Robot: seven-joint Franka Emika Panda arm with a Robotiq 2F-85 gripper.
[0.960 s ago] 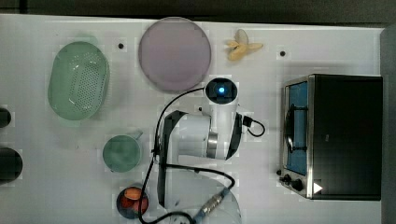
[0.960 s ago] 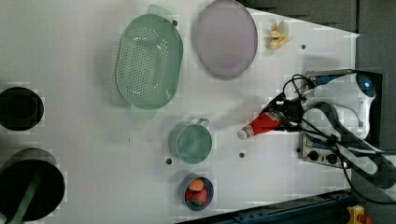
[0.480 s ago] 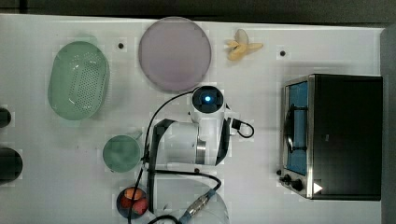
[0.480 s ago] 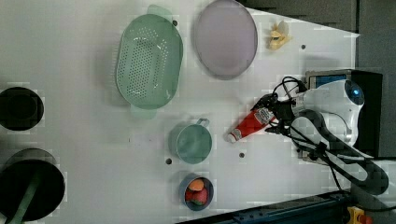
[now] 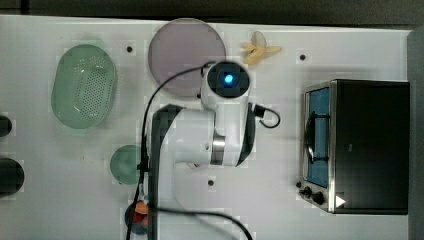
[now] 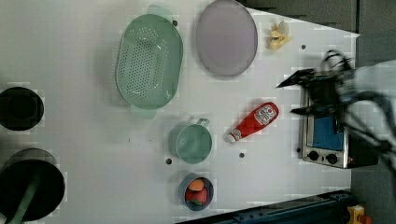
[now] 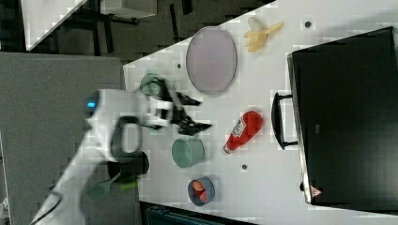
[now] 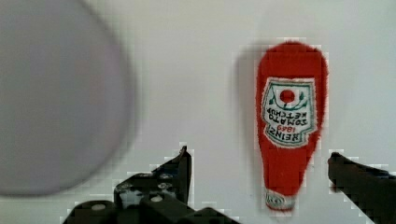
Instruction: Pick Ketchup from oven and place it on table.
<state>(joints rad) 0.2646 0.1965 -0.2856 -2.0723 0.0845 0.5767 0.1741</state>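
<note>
Here the gripper (image 8: 259, 186) hung wide open above the table (image 6: 84, 56) with nothing held, its two dark fingers (image 8: 170, 175) spread apart. The ketchup (image 8: 287, 123) lay flat on the white surface below the hand, free of both fingers and nearer one of them than the other, label up. In the right view the gripper (image 7: 199, 112) was raised clear of the bottle (image 7: 243, 131), which lay just beyond its fingertips, toward the oven (image 7: 345, 117). Farther out from the hand, in the left view, the ketchup (image 6: 254, 122) rested between a green cup (image 6: 191, 142) and the oven (image 6: 327, 135), outside it, cap pointing toward the cup. A purple plate (image 8: 56, 93) lay beside the hand.
</note>
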